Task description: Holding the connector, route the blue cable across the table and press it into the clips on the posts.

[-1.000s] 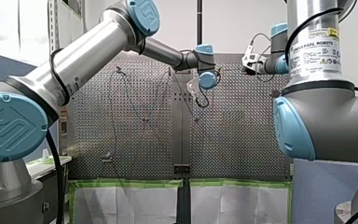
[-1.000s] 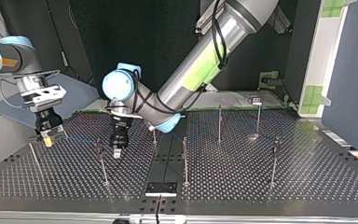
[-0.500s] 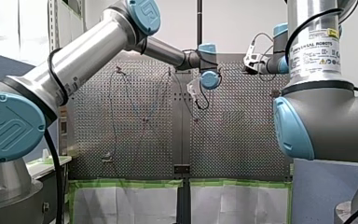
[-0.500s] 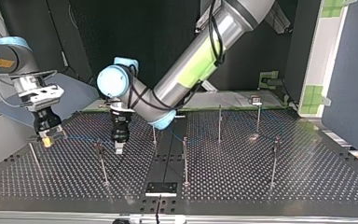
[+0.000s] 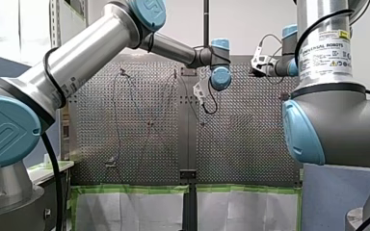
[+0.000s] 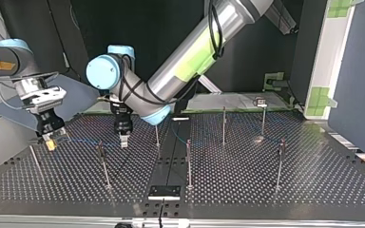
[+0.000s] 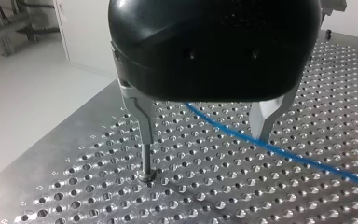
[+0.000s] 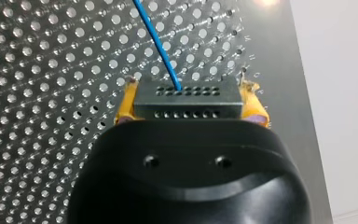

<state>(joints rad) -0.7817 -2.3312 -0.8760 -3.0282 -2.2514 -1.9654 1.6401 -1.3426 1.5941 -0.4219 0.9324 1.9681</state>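
The right claw (image 6: pixel 50 139), at the top view's left, is closed on the connector (image 8: pixel 186 100). Its yellow pads (image 8: pixel 123 107) pinch the two short ends of a grey metal block, rectangular, with rows of small holes in its face. The blue cable (image 8: pixel 157 44) leaves that face and runs away from the claw over the counter (image 6: pixel 266 190), a dull metal plate drilled in a regular grid.

In the top view the cable's long axis lies roughly left to right, from the connector towards the middle of the counter. The left claw (image 6: pixel 123 139) hangs over that line, pointing down. Its metal fingers (image 7: pixel 137 112) stand wide apart and hold nothing. In the left wrist view the thin, smooth cable crosses slantwise below them and passes just by one fingertip; I cannot tell whether it touches.

Two thin upright rods matter here. The first post (image 6: pixel 103 164) stands between the two claws and nearer that camera, and the second post (image 6: pixel 157 135) stands just right of the left claw. The left claw is the nearer one to both. As I judge it, the next move turns on lowering those open fingers astride the cable, across its axis, then carrying it sideways to a post's top, which is too small to read here.
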